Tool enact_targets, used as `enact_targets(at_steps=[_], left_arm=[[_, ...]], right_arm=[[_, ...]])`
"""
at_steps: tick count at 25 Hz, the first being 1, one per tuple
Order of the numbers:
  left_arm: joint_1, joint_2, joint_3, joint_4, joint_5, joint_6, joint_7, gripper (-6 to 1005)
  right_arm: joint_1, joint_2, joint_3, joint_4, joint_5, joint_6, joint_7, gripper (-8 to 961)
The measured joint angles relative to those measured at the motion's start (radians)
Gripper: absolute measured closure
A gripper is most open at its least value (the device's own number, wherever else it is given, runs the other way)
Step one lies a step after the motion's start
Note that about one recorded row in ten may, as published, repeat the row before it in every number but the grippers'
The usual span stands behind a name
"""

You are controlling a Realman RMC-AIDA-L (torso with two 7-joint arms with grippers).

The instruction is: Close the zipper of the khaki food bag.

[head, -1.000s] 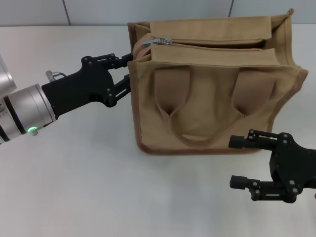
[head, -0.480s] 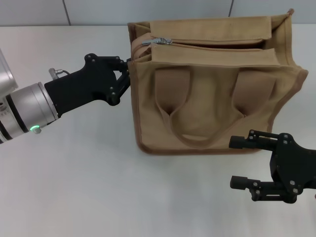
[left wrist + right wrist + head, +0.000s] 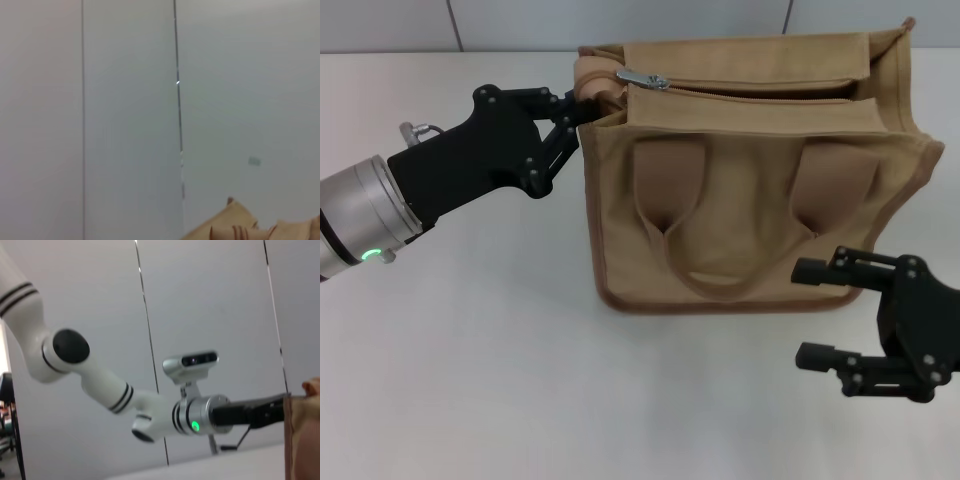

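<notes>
**Left gripper pinching the bag's top corner; right gripper spread and starting to move**

A pale white table [image 3: 470, 380] fills the head view, with grey wall panels [image 3: 390, 25] along its far edge. Nearest the robot, at the right front, the right gripper [image 3: 817, 312] hangs just in front of the bag's lower right corner, its two black fingers spread apart and holding nothing. Behind it, the khaki food bag [image 3: 750, 170] stands on the table right of centre, its broad side with one looped handle [image 3: 740, 215] facing the camera and darker brown trim along the base. Farther back, at the bag's top left corner, the left gripper [image 3: 578, 100] reaches in from the left, its fingers pressed together on the bunched khaki fabric at the end of the opening. Just beside those fingers lies the silver pull tab [image 3: 642, 77] of the zipper [image 3: 750, 93], whose track runs rightward along the top under the flap.
</notes>
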Motion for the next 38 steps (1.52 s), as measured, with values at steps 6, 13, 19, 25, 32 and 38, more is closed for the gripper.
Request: enact_targets(at_steps=[6,13,19,25,32,38], left_arm=[[-0.021,-0.001,-0.001,0.005,-0.009,0.069,0.004,936],[-0.037,-0.004,-0.001,0.006,-0.017,0.098,0.037,936],[-0.031,-0.003,-0.001,0.008,-0.018,0.098,0.062,936],[-0.020,-0.001,-0.001,0.019,-0.026,0.107,0.082,936],[-0.020,-0.002,0.000,0.020,-0.026,0.109,0.082,936],[-0.025,-0.003,0.000,0.015,-0.026,0.110,0.082,937]], right_arm=[[0.001,-0.015,0.002,-0.002,0.068,-0.070,0.048,198],[0.008,-0.025,0.003,-0.006,0.159,-0.102,0.137,198],[0.035,-0.031,0.011,-0.029,0.214,-0.091,0.312,198],[0.093,-0.032,0.014,-0.119,0.216,-0.036,0.577,198],[0.178,-0.058,0.001,-0.176,0.211,-0.001,0.779,199],[0.276,-0.081,-0.062,-0.264,0.192,0.054,0.997,199]])
